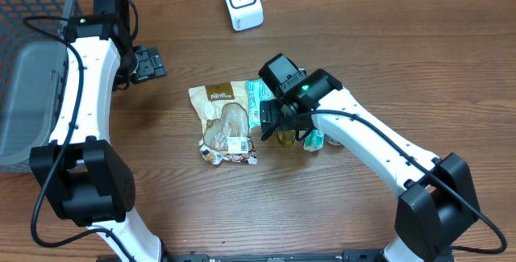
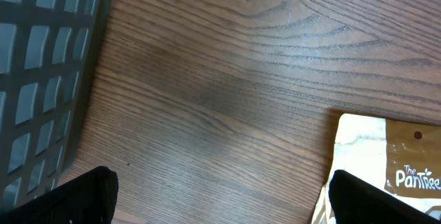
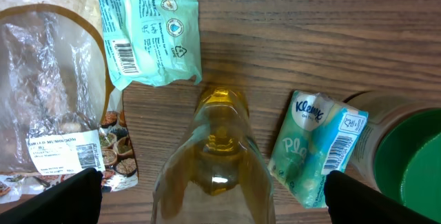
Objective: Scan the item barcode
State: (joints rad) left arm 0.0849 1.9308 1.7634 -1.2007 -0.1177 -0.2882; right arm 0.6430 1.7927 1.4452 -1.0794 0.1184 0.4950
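A clear bottle of yellow liquid stands upright on the wooden table, its top towards the right wrist camera. My right gripper is open and straddles the bottle, with a gap between each finger and the glass. In the overhead view this gripper hangs over the bottle. A teal packet with a barcode lies above the bottle, and a Kleenex pack with a barcode lies to its right. The white scanner stands at the table's far edge. My left gripper is open and holds nothing.
A Pantree bag of dried mushrooms lies left of the bottle; its corner shows in the left wrist view. A green-lidded jar stands at the right. A grey basket fills the left edge of the table.
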